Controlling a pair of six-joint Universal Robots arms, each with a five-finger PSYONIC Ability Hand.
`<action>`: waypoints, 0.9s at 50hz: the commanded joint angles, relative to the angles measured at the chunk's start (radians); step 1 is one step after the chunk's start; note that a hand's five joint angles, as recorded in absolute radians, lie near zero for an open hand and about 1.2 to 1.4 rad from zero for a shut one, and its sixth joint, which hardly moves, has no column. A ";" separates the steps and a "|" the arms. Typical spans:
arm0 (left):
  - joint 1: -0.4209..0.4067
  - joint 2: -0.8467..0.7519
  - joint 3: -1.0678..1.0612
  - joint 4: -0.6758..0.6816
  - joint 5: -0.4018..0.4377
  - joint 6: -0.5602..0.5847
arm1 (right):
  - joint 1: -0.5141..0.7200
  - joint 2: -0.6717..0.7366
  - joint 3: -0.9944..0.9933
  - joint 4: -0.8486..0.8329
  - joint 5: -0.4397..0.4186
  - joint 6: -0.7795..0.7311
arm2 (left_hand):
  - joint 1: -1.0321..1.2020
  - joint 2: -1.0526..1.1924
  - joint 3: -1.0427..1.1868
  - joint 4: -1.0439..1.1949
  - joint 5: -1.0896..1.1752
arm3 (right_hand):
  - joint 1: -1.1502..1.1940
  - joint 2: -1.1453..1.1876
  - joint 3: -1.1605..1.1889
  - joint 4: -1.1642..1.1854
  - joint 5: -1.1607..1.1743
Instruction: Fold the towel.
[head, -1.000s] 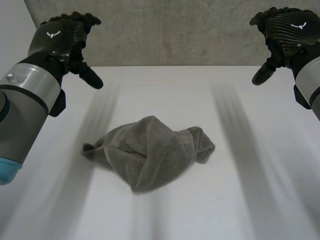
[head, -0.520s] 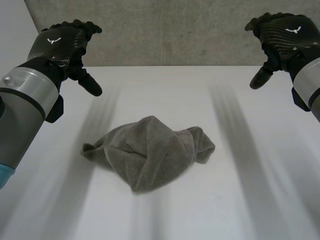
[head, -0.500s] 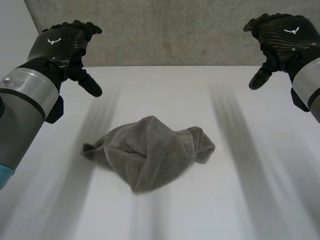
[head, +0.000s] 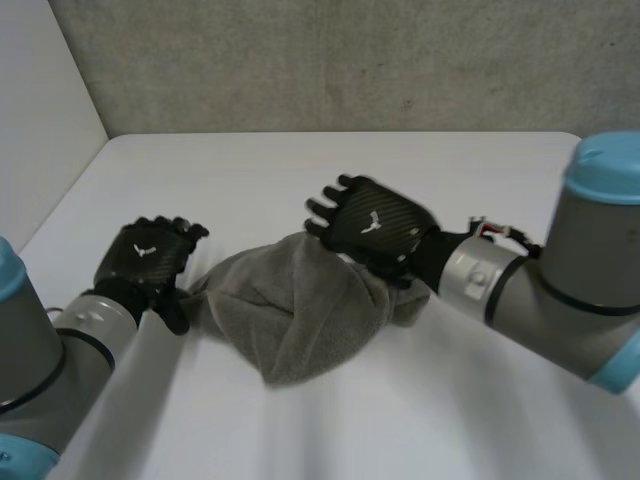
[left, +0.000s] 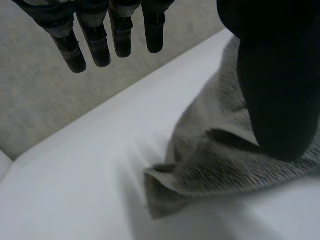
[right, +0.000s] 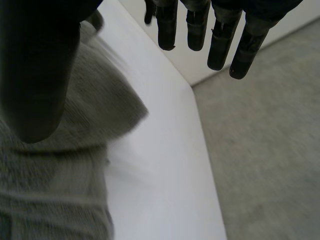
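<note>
A grey towel (head: 290, 310) lies crumpled in a heap in the middle of the white table (head: 300, 170). My left hand (head: 148, 255) is low at the towel's left end, fingers relaxed and open, holding nothing. In the left wrist view its fingers (left: 95, 40) hang straight above the table, the thumb (left: 275, 85) over the towel (left: 210, 160) with a loose corner (left: 162, 197) below it. My right hand (head: 370, 225) hovers over the towel's far right part, open. The right wrist view has its straight fingers (right: 220, 40) and the thumb (right: 35, 75) above the towel (right: 55, 175).
A grey concrete wall (head: 330, 60) runs behind the table's far edge. A white panel (head: 40, 100) stands along the left side. The table's right edge is mostly hidden by my right arm. Bare tabletop lies in front of and beyond the towel.
Both hands have come down from high at the back to the towel: the left to its left end, the right over its far right part. The towel keeps its shape.
</note>
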 joint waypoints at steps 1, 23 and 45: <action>-0.024 -0.082 -0.019 0.058 0.000 -0.005 | 0.065 0.132 -0.103 0.005 -0.026 -0.046 | 0.112 0.113 0.113 0.114 0.112 | -0.054 -0.074 -0.072 -0.086 -0.060; -0.065 -0.223 0.082 0.272 -0.005 0.004 | 0.105 0.320 -0.411 0.054 0.084 -0.202 | 1.162 1.164 1.164 1.165 1.162 | 1.167 1.147 1.150 1.135 1.162; -0.116 -0.005 0.270 0.622 -0.117 -0.060 | -0.006 -0.018 -0.249 -0.224 0.510 0.286 | 1.162 1.164 1.164 1.165 1.162 | 1.167 1.147 1.150 1.135 1.162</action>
